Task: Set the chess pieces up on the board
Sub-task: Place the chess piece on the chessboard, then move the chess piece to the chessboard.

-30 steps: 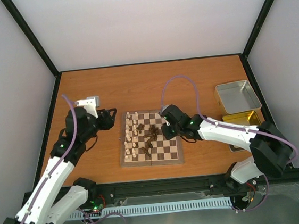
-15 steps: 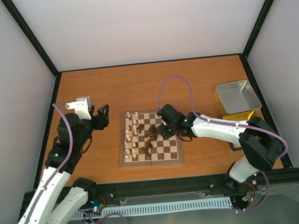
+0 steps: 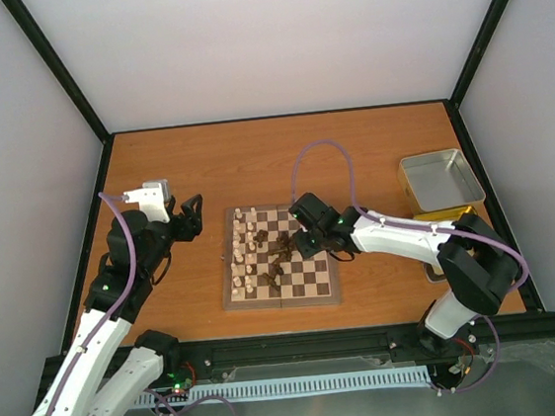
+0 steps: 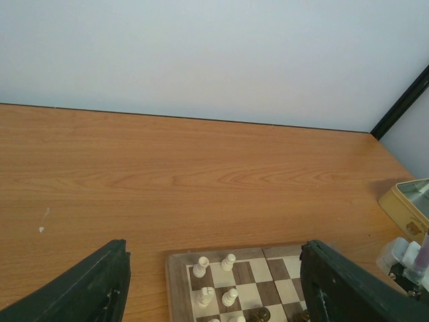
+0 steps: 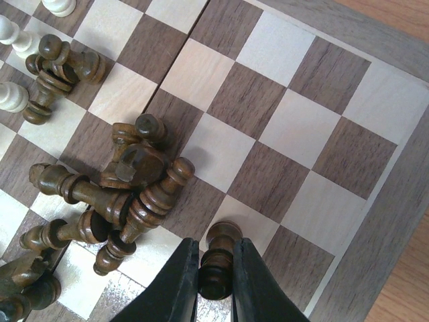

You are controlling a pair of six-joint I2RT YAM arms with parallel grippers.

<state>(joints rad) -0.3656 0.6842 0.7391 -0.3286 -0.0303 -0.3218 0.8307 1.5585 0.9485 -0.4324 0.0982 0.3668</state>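
**Right wrist view: one dark pawn in the grip, the heap still waiting**

Nearest the lens, the right gripper (image 5: 216, 265) is pinched narrow on a dark pawn (image 5: 223, 236), its round head up between the fingers. It hangs over the squares close to the right-hand border of the board (image 5: 375, 201). Whether its base touches the wood I cannot tell. Just beyond lies the heap of dark chessmen (image 5: 127, 188), tumbled on their sides across the middle squares. A few cream chessmen (image 5: 13, 97) stand past them.

From the left wrist, the left gripper (image 4: 214, 282) has its jaws spread wide with nothing between them, looking over the board's far corner and on to bare table (image 4: 167, 168).

Over the last second, seen from above, the left gripper (image 3: 187, 217) has drawn back slightly farther from the board's left edge and opened wider. The right gripper (image 3: 299, 243) has stayed clamped and barely moved. Farther right sit a silver tin (image 3: 440, 179) and a gold tin (image 3: 447, 218).

My reading is that the left arm is out of this step and the dark side is barely begun. The pawn needs standing upright on its own square, and nearly all the dark men remain to be sorted.
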